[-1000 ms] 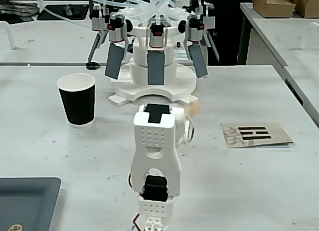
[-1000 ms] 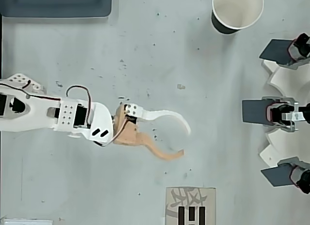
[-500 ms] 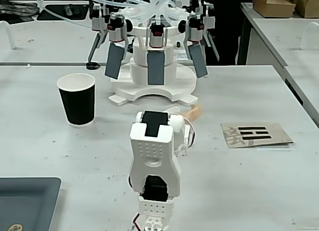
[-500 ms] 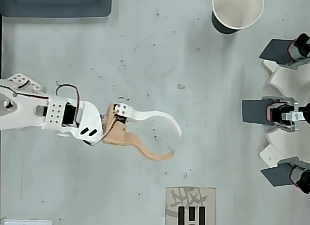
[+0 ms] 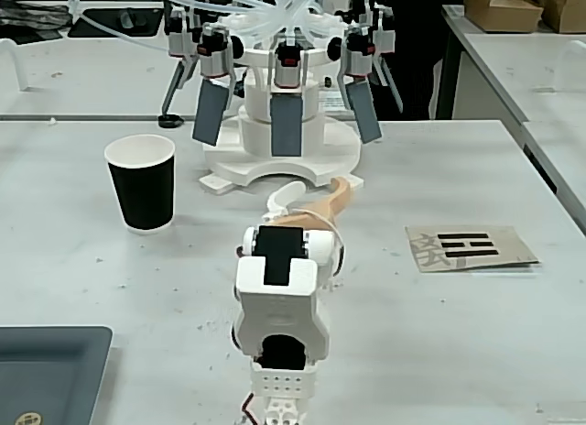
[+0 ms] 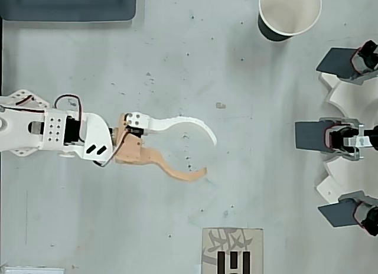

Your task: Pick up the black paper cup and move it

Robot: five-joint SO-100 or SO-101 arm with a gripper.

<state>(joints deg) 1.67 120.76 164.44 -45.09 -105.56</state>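
The black paper cup (image 5: 140, 182) stands upright on the grey table, left of and beyond the arm in the fixed view. From overhead, the cup (image 6: 273, 32) sits at the top edge, its white inside showing. My gripper (image 6: 208, 156) is shut, with a curved white finger (image 6: 183, 121) and a tan finger (image 6: 177, 172), and nothing between them. It hovers low over the table's middle, well apart from the cup. In the fixed view the gripper (image 5: 320, 189) points away from the camera, toward the white fixture.
A white fixture (image 5: 284, 159) with several grey paddles and clear tubes stands beyond the gripper, at the right edge (image 6: 348, 135) from overhead. A cardboard card with black marks (image 5: 470, 247) lies to the right. A dark grey tray (image 5: 46, 370) sits near-left.
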